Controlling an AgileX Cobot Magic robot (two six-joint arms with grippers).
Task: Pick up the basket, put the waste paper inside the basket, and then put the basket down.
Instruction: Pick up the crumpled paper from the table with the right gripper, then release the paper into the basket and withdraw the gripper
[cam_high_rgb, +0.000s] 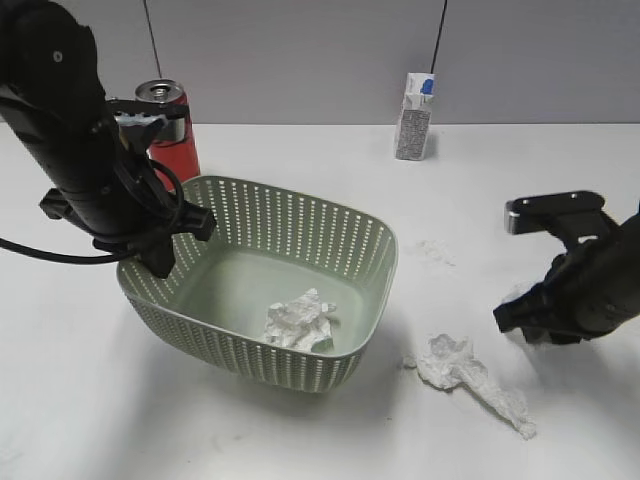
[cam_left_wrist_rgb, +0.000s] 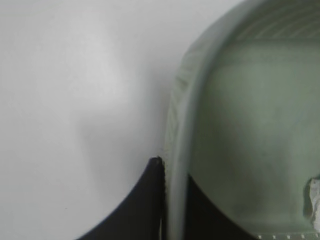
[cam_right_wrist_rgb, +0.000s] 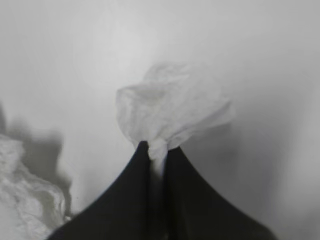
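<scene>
My right gripper (cam_right_wrist_rgb: 157, 152) pinches a paper wad (cam_right_wrist_rgb: 172, 107) at its tips; left gripper (cam_left_wrist_rgb: 172, 200) clamps basket rim (cam_left_wrist_rgb: 182, 150), one wad (cam_high_rgb: 298, 322) inside.

We see our left arm (cam_high_rgb: 75, 140) matte black and cylindrical, black cable looping beside it, our right arm (cam_high_rgb: 590, 285) black, its bracket edged silver-grey, tapered black fingertips (cam_right_wrist_rgb: 132, 200).
</scene>
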